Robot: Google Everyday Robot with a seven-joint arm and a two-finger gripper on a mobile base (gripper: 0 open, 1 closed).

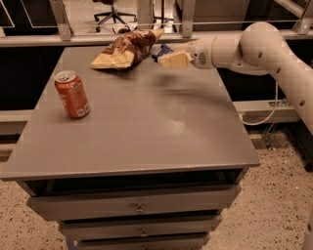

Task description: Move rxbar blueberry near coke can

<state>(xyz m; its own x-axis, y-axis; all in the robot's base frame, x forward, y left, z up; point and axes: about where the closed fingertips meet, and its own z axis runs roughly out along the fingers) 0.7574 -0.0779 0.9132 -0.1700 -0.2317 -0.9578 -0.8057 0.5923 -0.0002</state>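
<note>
Peeking from behind the claw [165, 58] — rxbar blueberry [165, 49].

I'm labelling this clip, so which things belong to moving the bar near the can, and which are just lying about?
Job: bar, at the gripper, toward the far side of the table; can, upright, at the left.
Lying about: chip bag, far side; office chair, beyond the table.

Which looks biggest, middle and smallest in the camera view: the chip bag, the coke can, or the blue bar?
1. chip bag
2. coke can
3. rxbar blueberry, though the gripper holding it over the back of the table hides most of it.
</note>
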